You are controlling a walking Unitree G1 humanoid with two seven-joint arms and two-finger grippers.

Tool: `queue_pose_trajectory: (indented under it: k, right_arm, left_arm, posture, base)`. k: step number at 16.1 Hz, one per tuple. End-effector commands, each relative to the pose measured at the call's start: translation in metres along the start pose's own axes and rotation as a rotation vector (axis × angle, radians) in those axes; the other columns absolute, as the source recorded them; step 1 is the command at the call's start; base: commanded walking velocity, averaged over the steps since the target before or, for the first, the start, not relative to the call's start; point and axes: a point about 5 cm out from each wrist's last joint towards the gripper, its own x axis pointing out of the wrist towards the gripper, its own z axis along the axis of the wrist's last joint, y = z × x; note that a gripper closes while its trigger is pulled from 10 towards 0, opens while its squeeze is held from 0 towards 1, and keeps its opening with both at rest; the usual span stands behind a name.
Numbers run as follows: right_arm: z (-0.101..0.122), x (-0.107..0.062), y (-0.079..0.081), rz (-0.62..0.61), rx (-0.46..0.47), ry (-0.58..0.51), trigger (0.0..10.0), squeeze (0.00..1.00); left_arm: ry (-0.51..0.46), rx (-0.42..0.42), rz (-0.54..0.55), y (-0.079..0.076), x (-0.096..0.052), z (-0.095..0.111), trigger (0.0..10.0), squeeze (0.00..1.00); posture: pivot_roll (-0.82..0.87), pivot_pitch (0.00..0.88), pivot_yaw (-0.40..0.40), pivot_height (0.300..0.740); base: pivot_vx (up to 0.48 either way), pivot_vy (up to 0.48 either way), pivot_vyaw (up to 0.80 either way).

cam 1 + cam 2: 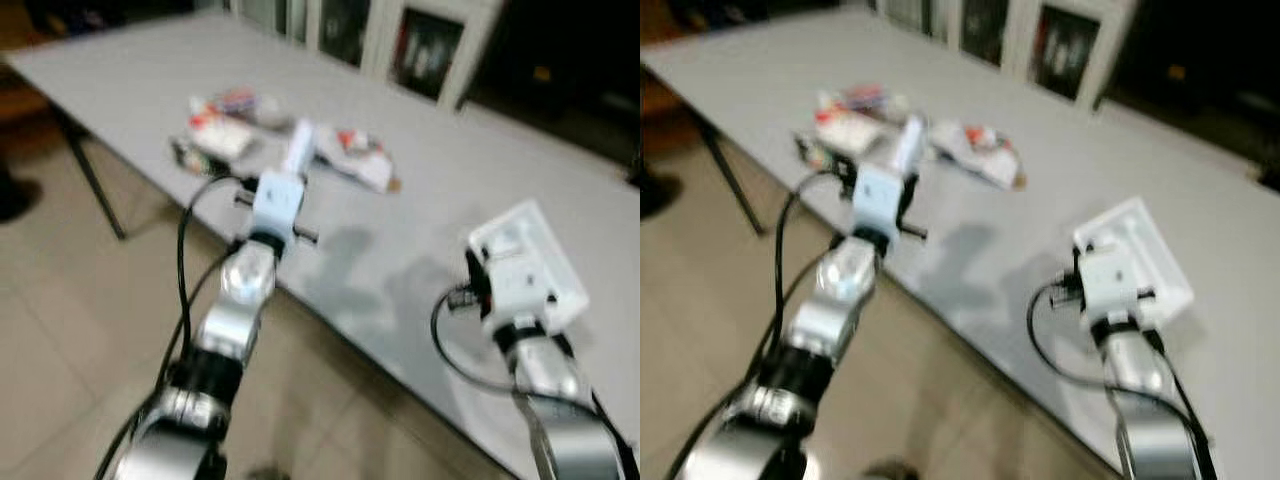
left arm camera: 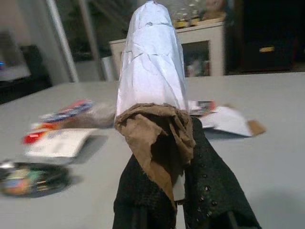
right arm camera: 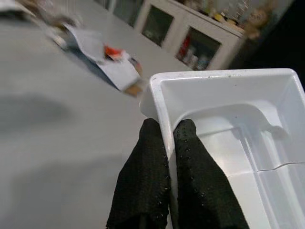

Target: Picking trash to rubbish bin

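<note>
Both silver arms are raised over the grey table, with loose wrappers left at its far left. By the left wrist, fingers are clamped on a paper roll; by the right wrist, fingers pinch a white plastic tray. No bin is seen; nothing is judged binned.

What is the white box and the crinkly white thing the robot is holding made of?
The white tray in the right gripper looks like thin molded plastic: smooth, glossy, with rounded ridges. The wrapper in the left gripper looks like creased paper, white outside, with a torn brown edge, maybe thin card.
</note>
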Motion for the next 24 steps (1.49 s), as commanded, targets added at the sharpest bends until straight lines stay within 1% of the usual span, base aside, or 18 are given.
queue_pose_trajectory:
  k: [1,7,9,11,12,13,14,18,19,20,24]
  right_arm:
    - [0.001,0.0,-0.005,-0.013,-0.011,0.0,10.0,0.0]
    - [0.002,-0.001,-0.005,-0.011,-0.013,-0.002,10.0,0.0]
    - [0.002,-0.001,-0.003,-0.006,-0.011,-0.003,10.0,0.0]
    - [0.002,-0.001,-0.003,-0.004,-0.01,-0.004,10.0,0.0]
    - [0.002,-0.001,-0.003,-0.003,-0.009,-0.005,10.0,0.0]
    - [0.002,-0.001,-0.003,-0.002,-0.01,-0.006,10.0,0.0]
    - [0.002,0.0,-0.003,-0.001,-0.01,-0.006,10.0,0.0]
    - [0.003,0.0,-0.001,0.005,-0.013,-0.01,10.0,0.0]
    - [0.003,0.0,-0.001,0.006,-0.013,-0.011,10.0,0.0]
    - [0.004,0.0,-0.001,0.005,-0.008,-0.014,10.0,0.0]
    - [0.004,-0.001,-0.001,0.007,-0.003,-0.014,10.0,0.0]
  left_arm:
    - [-0.011,-0.01,-0.01,-0.006,0.003,0.005,1.8,0.0]
    - [0.002,-0.016,-0.013,-0.007,0.003,0.004,1.9,0.0]
    - [0.005,-0.015,-0.016,-0.008,0.003,0.003,2.5,0.0]
    - [0.013,-0.014,-0.014,-0.007,0.003,0.002,2.6,0.0]
    - [0.018,-0.017,-0.012,-0.007,0.003,0.001,2.5,0.0]
    - [0.022,-0.017,-0.011,-0.007,0.003,0.001,2.1,0.0]
    - [0.023,-0.018,-0.01,-0.006,0.004,0.0,2.0,0.0]
    - [0.038,-0.021,-0.009,-0.007,0.004,-0.001,0.8,0.0]
    - [0.044,-0.026,-0.009,-0.006,0.004,-0.002,0.7,0.0]
    - [0.054,-0.03,-0.007,-0.006,0.004,-0.003,0.0,0.0]
    - [0.076,-0.051,0.005,-0.004,0.005,-0.007,0.0,0.0]
  posture:
    - [0.14,0.071,-0.055,0.74]
    - [0.14,0.076,-0.051,0.74]
    - [0.14,0.078,-0.051,0.74]
    - [0.14,0.078,-0.051,0.74]
    - [0.14,0.078,-0.051,0.74]
    - [0.14,0.078,-0.05,0.74]
    - [0.14,0.078,-0.05,0.74]
    - [0.14,0.076,-0.048,0.74]
    - [0.14,0.076,-0.048,0.74]
    - [0.14,0.075,-0.047,0.74]
    - [0.14,0.073,-0.047,0.74]
  base:
    - [0.0,0.0,0.8]
    - [0.0,0.0,0.8]
    - [0.0,0.0,0.8]
    - [0.0,0.0,0.8]
    - [0.0,0.0,0.8]
    - [0.0,0.0,0.8]
    - [0.0,0.0,0.8]
    - [0.0,0.0,0.8]
    - [0.0,0.0,0.8]
    - [0.0,0.0,0.79]
    - [0.0,0.0,0.56]
